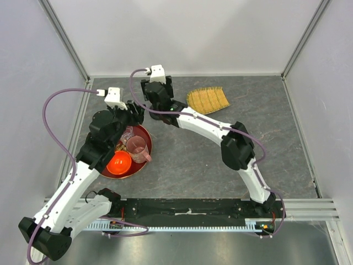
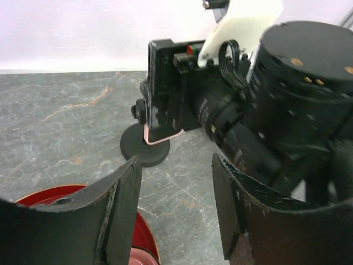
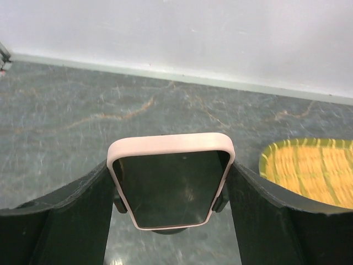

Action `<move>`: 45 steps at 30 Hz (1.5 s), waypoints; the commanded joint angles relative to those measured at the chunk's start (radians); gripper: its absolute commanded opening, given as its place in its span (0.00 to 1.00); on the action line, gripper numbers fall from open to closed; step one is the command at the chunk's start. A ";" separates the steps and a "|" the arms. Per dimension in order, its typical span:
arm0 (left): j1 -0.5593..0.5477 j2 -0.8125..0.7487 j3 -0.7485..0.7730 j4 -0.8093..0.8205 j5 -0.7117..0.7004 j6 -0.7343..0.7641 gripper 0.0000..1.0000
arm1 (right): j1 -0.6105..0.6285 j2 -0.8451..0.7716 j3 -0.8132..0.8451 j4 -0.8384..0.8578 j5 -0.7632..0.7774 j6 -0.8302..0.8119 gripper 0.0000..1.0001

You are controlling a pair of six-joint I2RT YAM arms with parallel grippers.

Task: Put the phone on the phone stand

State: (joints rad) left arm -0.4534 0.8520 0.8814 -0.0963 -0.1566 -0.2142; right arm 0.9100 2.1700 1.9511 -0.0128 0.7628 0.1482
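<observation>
The phone [image 3: 170, 185], black screen with a pale pink edge, stands upright between my right gripper's fingers [image 3: 71, 221], which press on both its long sides. Below it the black phone stand [image 3: 165, 231] shows, with its cradle hooks at the phone's lower sides. In the left wrist view the phone's pink lower corner [image 2: 160, 138] sits just above the stand's round disc base [image 2: 140, 150]. In the top view my right gripper [image 1: 159, 88] hides both of them. My left gripper [image 2: 176, 182] is open and empty, close beside the stand, over the rim of the red tray [image 2: 49, 194].
The red tray [image 1: 148, 144] holds an orange bowl [image 1: 118, 163] and a pink cup [image 1: 138, 148]. A yellow woven mat [image 1: 208, 99] lies at the back right and also shows in the right wrist view [image 3: 311, 171]. Walls close off the back and sides.
</observation>
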 commanded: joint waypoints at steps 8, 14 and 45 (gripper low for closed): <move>0.027 -0.039 -0.019 0.038 -0.130 0.015 0.61 | -0.097 0.217 0.384 0.111 0.015 -0.016 0.00; 0.064 -0.033 -0.010 0.014 -0.141 -0.013 0.60 | -0.085 0.284 0.457 0.097 0.127 -0.016 0.00; 0.121 -0.024 -0.024 0.044 -0.044 -0.039 0.59 | -0.068 -0.132 0.018 -0.112 -0.071 0.021 0.98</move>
State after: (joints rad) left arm -0.3412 0.8310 0.8604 -0.1005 -0.2253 -0.2276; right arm 0.8406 2.2597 2.1738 -0.0994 0.7315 0.1501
